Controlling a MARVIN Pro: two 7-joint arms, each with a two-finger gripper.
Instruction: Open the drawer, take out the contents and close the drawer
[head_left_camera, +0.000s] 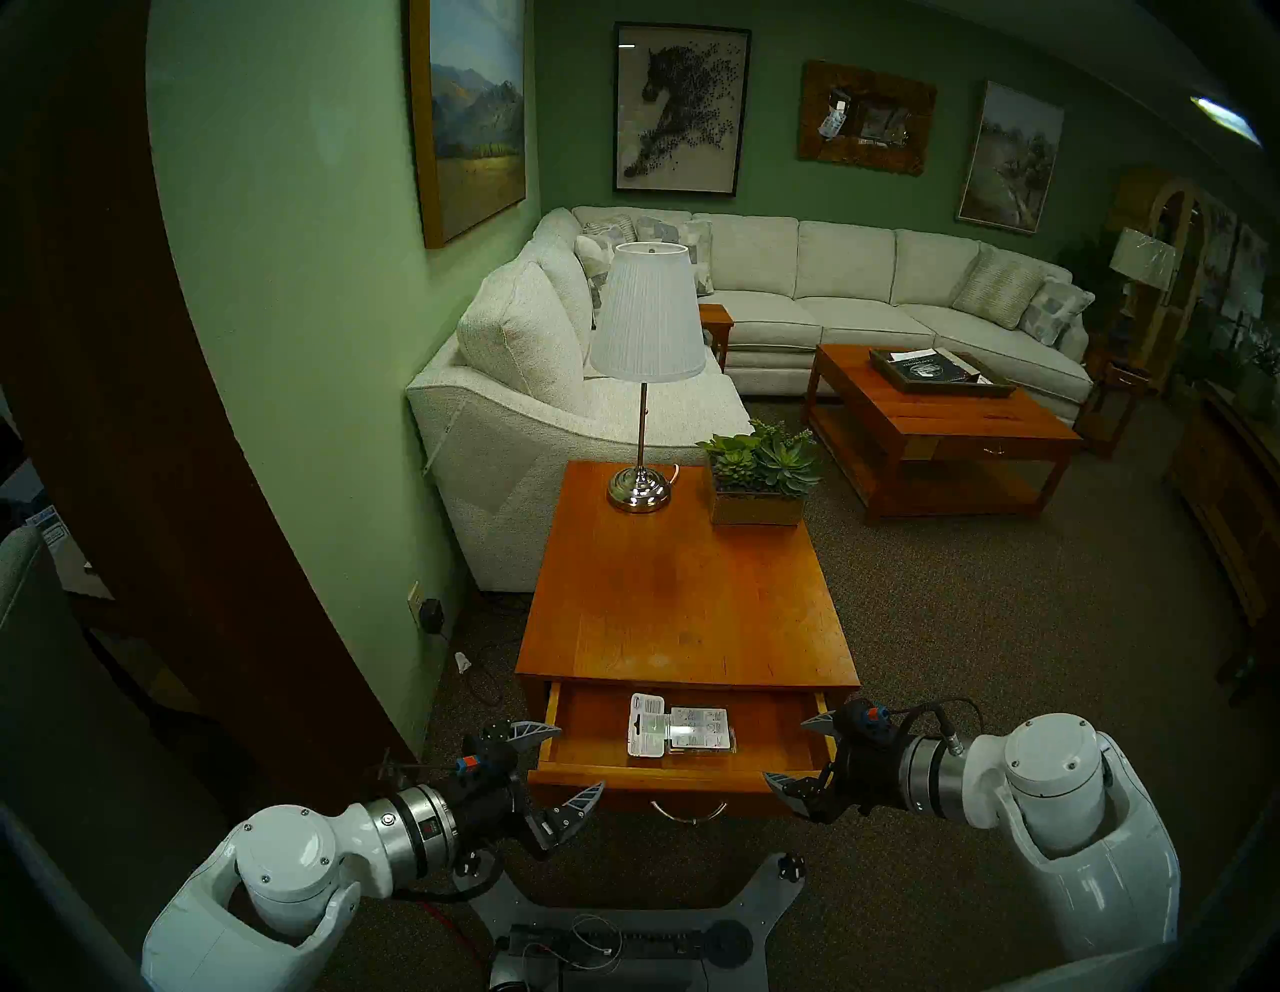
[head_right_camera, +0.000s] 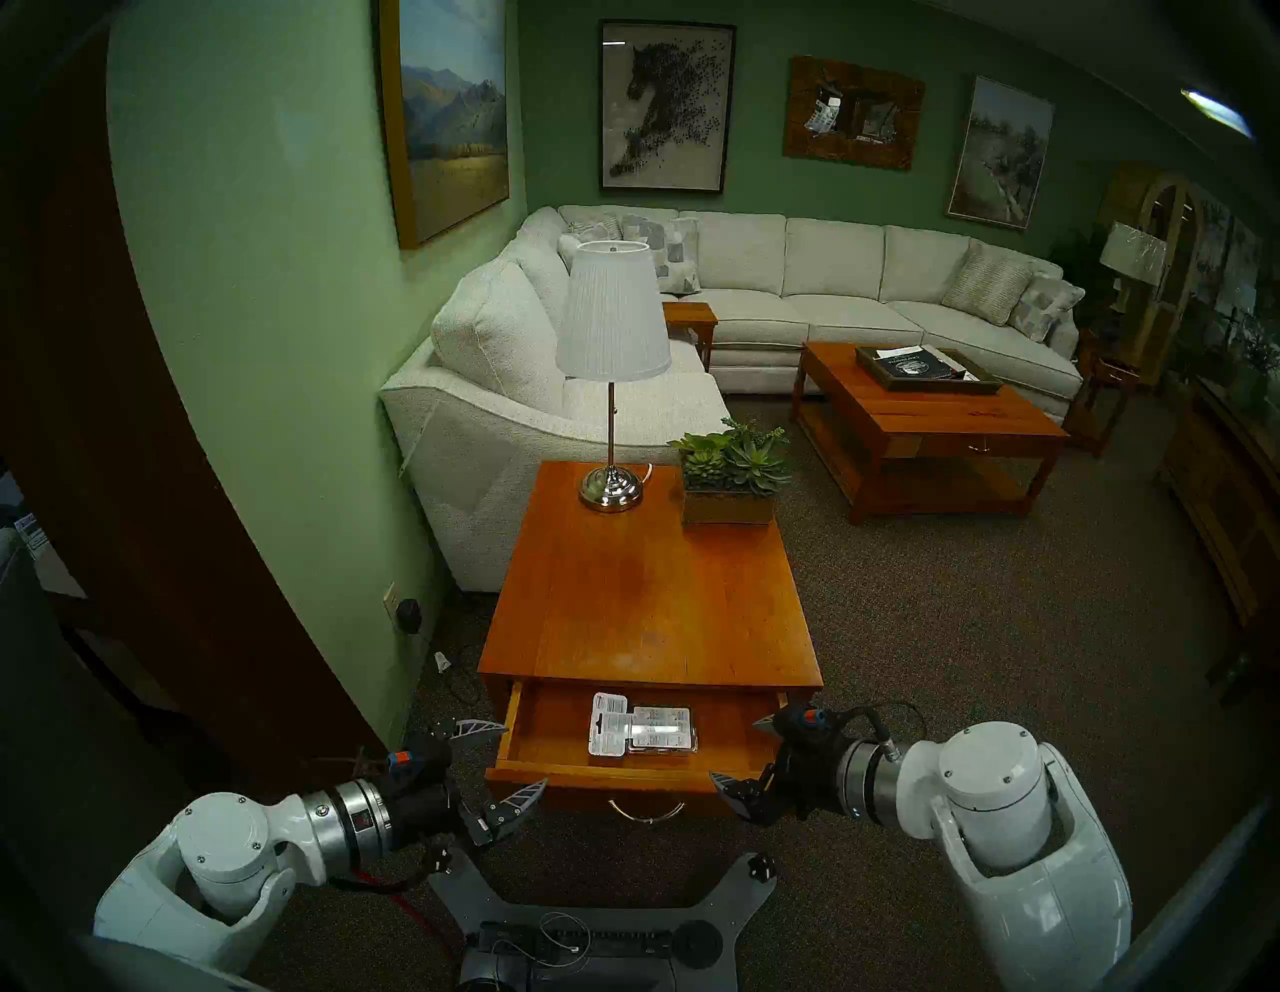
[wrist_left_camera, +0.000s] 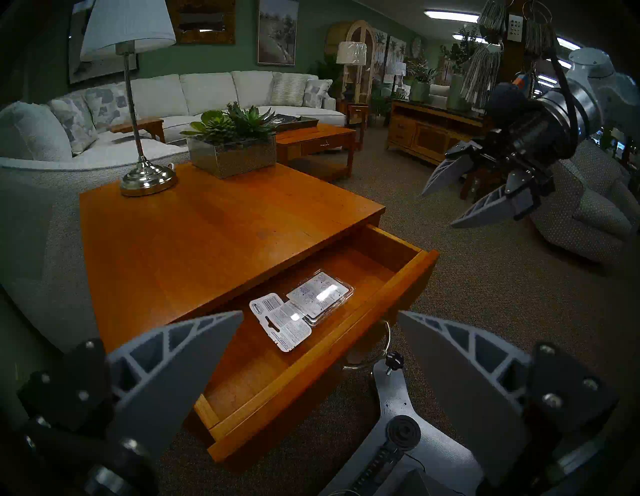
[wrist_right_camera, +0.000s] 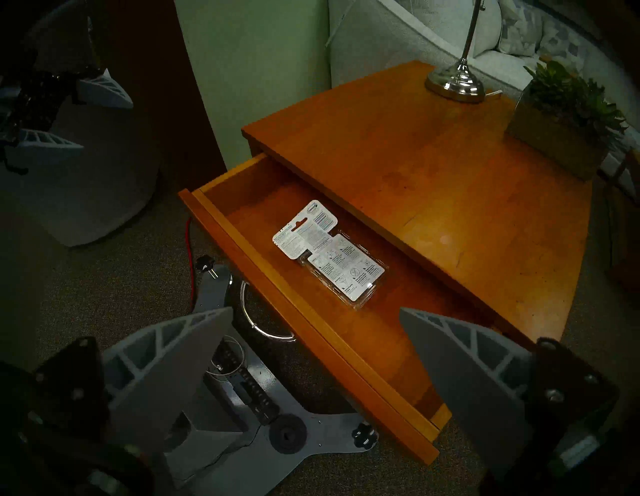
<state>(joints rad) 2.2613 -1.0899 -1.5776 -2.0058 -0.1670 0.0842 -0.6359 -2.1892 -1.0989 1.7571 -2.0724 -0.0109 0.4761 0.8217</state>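
Two open grippers flank a pulled-out drawer (head_left_camera: 682, 776) in a green-walled showroom with brown carpet. The drawer belongs to an orange-brown end table (head_left_camera: 686, 609), whose top carries a table lamp (head_left_camera: 645, 374) with a white pleated shade at 12 o'clock and a box of succulents (head_left_camera: 758, 478) at 1 o'clock, both at the far edge. Beyond the table stand a pale sectional sofa (head_left_camera: 831, 277) and a larger coffee table (head_left_camera: 935, 429) at 2 o'clock; framed pictures hang on the walls. Inside the drawer lies the blister pack (head_left_camera: 680, 733), flat on the wooden floor, near the middle of its width and touching neither side wall; its hang-hole tab points toward the robot's left. The curved silver pull (head_left_camera: 689, 810) is centred on the drawer front. In the head view the left gripper (head_left_camera: 562, 765) hangs at 9 o'clock from the pack, just outside the drawer's left front corner, its fingers spread wide and empty. The right gripper (head_left_camera: 796, 751) hangs at 3 o'clock from the pack, beside the right front corner, likewise spread wide and empty. Neither gripper touches the drawer, the pull or the pack.
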